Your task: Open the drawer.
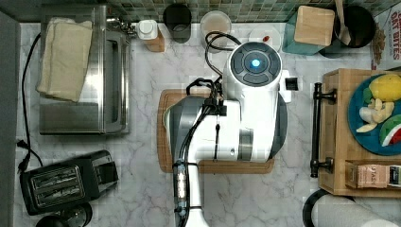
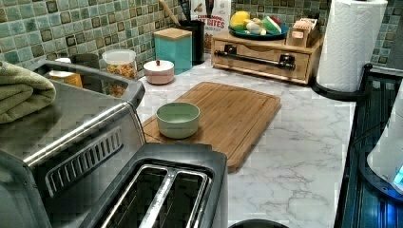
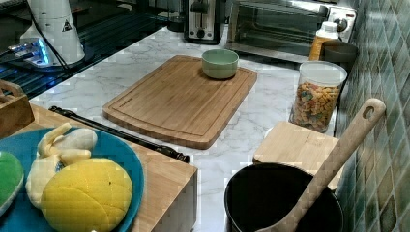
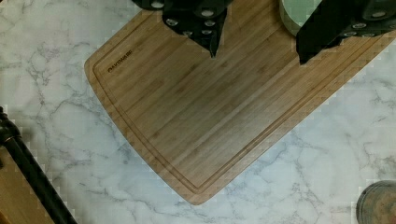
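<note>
The drawer (image 2: 260, 61) sits shut in a light bamboo box unit (image 1: 338, 137) at the top view's right. Its long black bar handle (image 1: 316, 130) faces the cutting board. The handle also runs across the right view (image 3: 121, 134) and past one corner of the wrist view (image 4: 28, 172). My gripper (image 4: 258, 58) is open, its two black fingers (image 4: 212, 28) hanging above the cutting board with nothing between them. It is well apart from the handle. In the top view the white arm (image 1: 246, 109) is over the board and hides the gripper.
A bamboo cutting board (image 2: 237, 111) carries a green bowl (image 2: 177, 119). A blue plate of toy fruit (image 1: 376, 113) and a tea box (image 1: 371, 175) rest on the drawer unit. A paper towel roll (image 2: 349, 42), toaster oven (image 1: 80, 71), toaster (image 1: 66, 182) and cereal jar (image 3: 316, 99) line the counter.
</note>
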`<act>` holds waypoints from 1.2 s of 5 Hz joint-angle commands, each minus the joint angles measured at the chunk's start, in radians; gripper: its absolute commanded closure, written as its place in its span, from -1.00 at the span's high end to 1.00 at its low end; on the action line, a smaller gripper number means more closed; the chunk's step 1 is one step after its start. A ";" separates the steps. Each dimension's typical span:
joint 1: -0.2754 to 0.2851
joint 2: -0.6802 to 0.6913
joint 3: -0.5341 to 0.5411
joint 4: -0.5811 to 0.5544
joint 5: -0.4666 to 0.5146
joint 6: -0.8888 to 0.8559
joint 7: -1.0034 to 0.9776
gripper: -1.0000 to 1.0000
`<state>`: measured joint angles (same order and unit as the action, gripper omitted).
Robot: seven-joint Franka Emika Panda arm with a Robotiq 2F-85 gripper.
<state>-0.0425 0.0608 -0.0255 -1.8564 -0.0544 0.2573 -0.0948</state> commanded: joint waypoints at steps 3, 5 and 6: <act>-0.055 -0.013 -0.038 -0.085 -0.034 0.136 -0.418 1.00; -0.104 -0.020 -0.087 -0.131 -0.040 0.223 -0.704 1.00; -0.158 0.007 -0.067 -0.116 -0.102 0.225 -0.740 1.00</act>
<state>-0.1133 0.0821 -0.0887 -1.9971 -0.1226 0.4668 -0.7754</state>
